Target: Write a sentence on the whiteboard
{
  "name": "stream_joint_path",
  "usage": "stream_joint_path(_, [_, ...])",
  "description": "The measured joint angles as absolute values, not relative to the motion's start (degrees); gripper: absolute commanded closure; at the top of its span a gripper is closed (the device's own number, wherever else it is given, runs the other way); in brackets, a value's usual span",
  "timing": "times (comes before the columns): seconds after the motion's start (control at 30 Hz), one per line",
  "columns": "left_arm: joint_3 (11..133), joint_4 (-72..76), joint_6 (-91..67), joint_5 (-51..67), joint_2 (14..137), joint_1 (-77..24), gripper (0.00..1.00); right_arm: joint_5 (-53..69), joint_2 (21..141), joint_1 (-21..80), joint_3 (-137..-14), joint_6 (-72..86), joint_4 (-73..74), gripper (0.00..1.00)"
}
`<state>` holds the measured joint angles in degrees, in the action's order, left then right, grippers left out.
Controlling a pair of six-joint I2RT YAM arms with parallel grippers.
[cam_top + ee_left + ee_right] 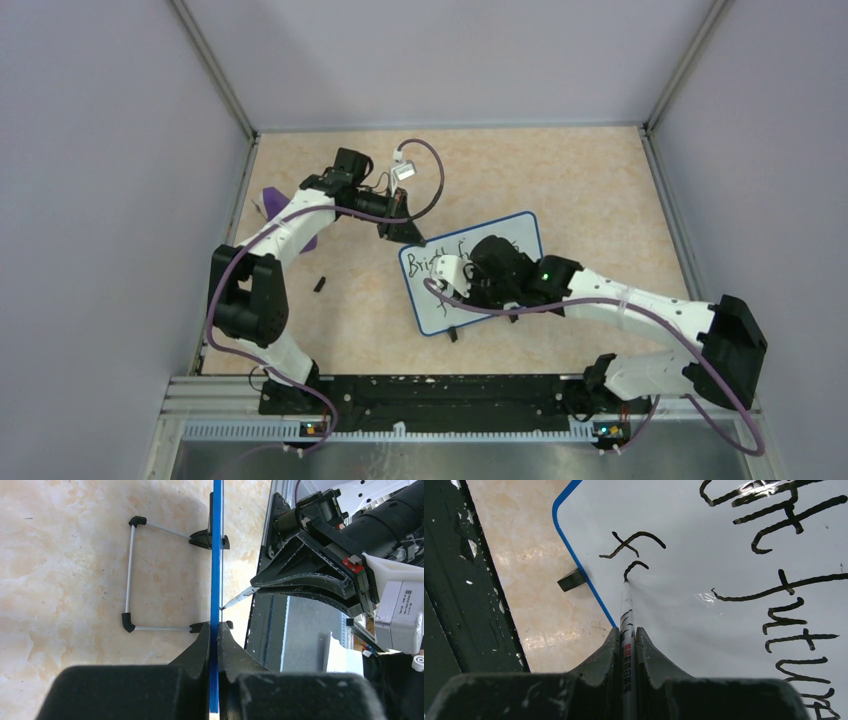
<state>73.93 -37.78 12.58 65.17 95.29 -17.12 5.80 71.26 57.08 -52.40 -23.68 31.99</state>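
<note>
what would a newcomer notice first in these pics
The right tool pinches a marker, its tip touching the whiteboard at mid-table, right beside black lettering. The left tool clamps the board's blue edge near its far left corner.

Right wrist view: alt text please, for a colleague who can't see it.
The right tool grips a marker, its tip on the whiteboard at a short curved stroke below a lone f. Black handwriting runs across the board to the right; left of its blue frame, one black foot rests on the tan table.
</note>
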Motion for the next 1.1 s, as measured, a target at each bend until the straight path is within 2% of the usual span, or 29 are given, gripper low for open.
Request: stream_joint_path(1.1, [73.93,-38.17,12.56,65.10,95.29,-17.06,1.00,2.96,70.96,55.37,-55.35,-20.36,32.40,1.00])
